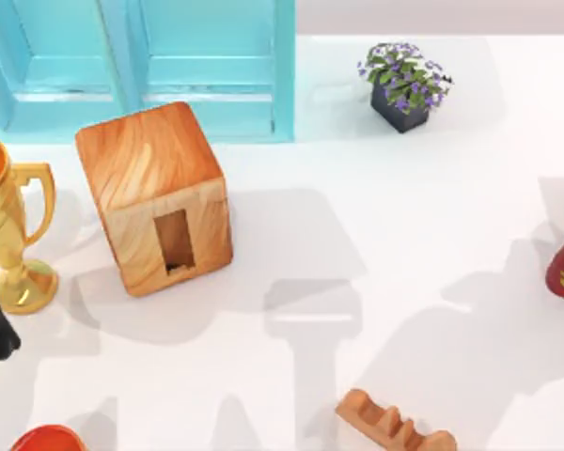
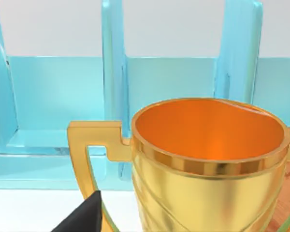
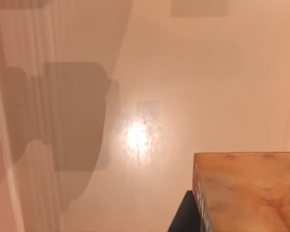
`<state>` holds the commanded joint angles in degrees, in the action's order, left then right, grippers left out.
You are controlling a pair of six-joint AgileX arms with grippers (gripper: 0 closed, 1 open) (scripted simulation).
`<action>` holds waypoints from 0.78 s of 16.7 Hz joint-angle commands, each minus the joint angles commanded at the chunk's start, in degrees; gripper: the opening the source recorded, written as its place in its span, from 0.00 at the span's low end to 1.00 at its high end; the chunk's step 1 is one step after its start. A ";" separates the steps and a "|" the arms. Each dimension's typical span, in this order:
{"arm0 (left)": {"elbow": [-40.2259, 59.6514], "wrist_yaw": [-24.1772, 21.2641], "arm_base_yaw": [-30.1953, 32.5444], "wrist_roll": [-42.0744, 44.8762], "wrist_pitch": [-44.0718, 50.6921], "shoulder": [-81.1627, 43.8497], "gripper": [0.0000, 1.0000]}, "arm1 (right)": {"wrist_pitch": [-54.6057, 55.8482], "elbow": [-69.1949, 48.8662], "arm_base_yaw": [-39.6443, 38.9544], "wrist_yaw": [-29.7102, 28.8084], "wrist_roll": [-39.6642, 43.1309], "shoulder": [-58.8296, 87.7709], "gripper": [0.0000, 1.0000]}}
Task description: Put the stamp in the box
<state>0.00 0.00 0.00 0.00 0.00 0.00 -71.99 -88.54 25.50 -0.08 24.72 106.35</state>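
The box [image 1: 155, 197] stands on the desk [image 1: 404, 235] beside the trophy [image 1: 9, 235]; neither claw's state can be told.

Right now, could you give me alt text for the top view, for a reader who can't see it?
A large orange-brown wooden cube with a narrow upright hole stands on a white table, before a turquoise panelled cabinet. A gold trophy cup stands left, a potted purple-flowered plant behind, a notched light-orange wooden piece in front.
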 joint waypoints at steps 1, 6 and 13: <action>0.00 0.00 0.00 0.00 0.00 0.00 1.00 | 2.46 2.09 0.00 0.02 -0.01 0.21 0.00; 0.00 0.00 0.00 0.00 0.00 0.00 1.00 | 8.07 7.40 0.04 0.09 -0.02 0.82 0.00; 0.00 0.00 0.00 0.00 0.00 0.00 1.00 | 8.07 7.40 0.04 0.09 -0.02 0.82 0.38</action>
<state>0.00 0.00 0.00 0.00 0.00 0.00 -63.92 -81.14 25.54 0.01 24.69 107.17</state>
